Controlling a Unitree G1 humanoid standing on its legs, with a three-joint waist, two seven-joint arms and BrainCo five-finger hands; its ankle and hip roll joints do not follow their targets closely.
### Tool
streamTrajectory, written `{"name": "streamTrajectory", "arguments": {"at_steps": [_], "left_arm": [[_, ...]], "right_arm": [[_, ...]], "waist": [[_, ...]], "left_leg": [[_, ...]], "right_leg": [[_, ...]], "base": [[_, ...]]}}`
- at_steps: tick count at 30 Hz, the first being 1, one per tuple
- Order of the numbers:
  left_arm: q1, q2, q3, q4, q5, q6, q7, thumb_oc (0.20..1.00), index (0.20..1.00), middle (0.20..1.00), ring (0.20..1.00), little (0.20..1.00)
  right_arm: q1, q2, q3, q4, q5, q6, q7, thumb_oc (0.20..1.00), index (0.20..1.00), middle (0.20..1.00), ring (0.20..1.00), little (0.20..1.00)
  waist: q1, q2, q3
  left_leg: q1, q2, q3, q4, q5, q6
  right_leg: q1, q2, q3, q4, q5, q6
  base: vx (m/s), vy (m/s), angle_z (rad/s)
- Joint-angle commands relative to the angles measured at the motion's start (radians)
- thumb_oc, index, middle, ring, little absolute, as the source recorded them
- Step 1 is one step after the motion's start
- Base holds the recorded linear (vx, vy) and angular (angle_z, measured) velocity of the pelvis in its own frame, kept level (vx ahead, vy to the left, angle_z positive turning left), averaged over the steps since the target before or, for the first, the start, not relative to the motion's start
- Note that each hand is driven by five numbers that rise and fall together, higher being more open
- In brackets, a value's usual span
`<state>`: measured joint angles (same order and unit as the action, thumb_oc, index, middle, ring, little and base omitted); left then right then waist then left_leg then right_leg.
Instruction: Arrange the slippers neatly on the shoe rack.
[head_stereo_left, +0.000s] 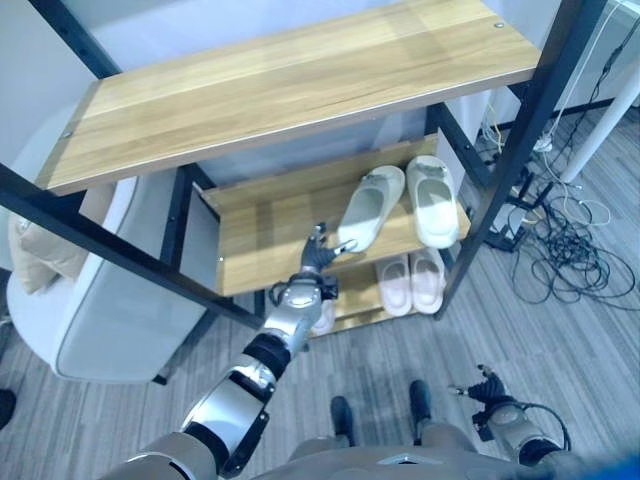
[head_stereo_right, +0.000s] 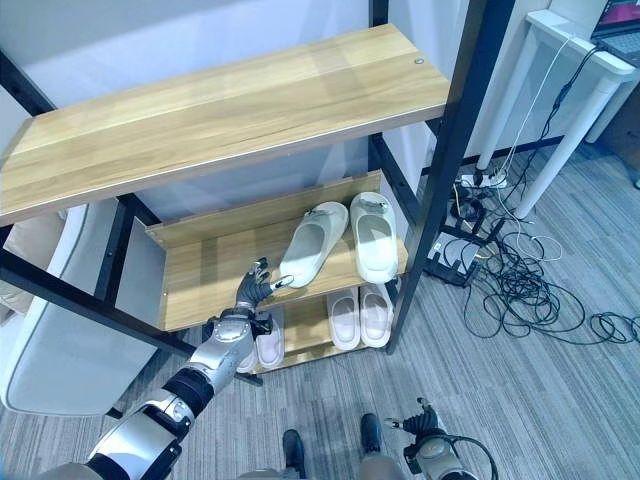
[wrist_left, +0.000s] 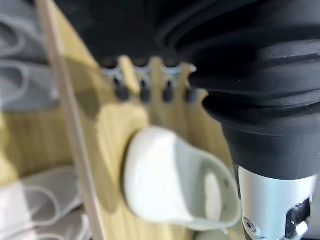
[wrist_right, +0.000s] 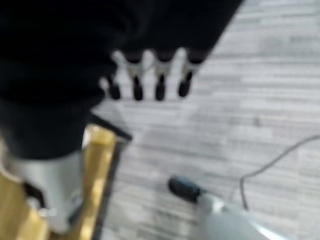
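Two pale cream slippers (head_stereo_left: 400, 205) on middle shelf (head_stereo_left: 270, 235), frame centre, left one tilted. Left hand (head_stereo_left: 318, 255) fingers spread, empty, beside its heel. Right hand (head_stereo_left: 490, 392) relaxed, lower right.

Bright, even indoor light; glare on the top shelf (head_stereo_left: 300, 80) (both wrist views are blurred).

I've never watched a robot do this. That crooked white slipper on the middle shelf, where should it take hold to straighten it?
Probably at the heel end of the tilted slipper. It lies angled beside the straight slipper, its heel pointing toward the shelf's front edge, just ahead of the left hand, whose fingers are relaxed. Coming from the front, pinching the heel rim looks easiest.
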<state>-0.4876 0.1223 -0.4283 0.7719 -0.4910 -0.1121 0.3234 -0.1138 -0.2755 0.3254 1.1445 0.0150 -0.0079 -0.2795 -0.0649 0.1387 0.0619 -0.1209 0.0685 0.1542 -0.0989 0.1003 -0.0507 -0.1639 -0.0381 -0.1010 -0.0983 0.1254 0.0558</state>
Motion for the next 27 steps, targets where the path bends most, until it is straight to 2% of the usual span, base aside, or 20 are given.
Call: {"name": "streamTrajectory", "arguments": {"at_steps": [1, 27], "left_arm": [[-0.082, -0.015, 0.013, 0.042, -0.006, -0.032, -0.014, 1.0, 1.0, 1.0, 1.0, 1.0], [-0.167, -0.041, -0.027, 0.034, -0.023, -0.048, -0.028, 1.0, 1.0, 1.0, 1.0, 1.0]], "right_arm": [[-0.037, 0.004, 0.038, 0.029, 0.001, -0.013, -0.009, 1.0, 1.0, 1.0, 1.0, 1.0], [-0.052, -0.008, 0.044, 0.053, 0.018, -0.019, -0.003, 1.0, 1.0, 1.0, 1.0, 1.0]], "waist": [[0.003, -0.02, 0.036], [-0.011, 0.003, 0.049]], "left_leg": [[-0.035, -0.007, -0.078, 0.012, -0.038, -0.018], [-0.04, -0.006, -0.071, 0.012, -0.035, -0.018]], "right_leg": [[-0.007, -0.059, -0.054, 0.044, -0.095, 0.064], [-0.027, -0.053, -0.038, 0.058, -0.099, 0.062]], "base": [[0.0, 0.0, 0.0], [0.0, -0.001, 0.0]]}}
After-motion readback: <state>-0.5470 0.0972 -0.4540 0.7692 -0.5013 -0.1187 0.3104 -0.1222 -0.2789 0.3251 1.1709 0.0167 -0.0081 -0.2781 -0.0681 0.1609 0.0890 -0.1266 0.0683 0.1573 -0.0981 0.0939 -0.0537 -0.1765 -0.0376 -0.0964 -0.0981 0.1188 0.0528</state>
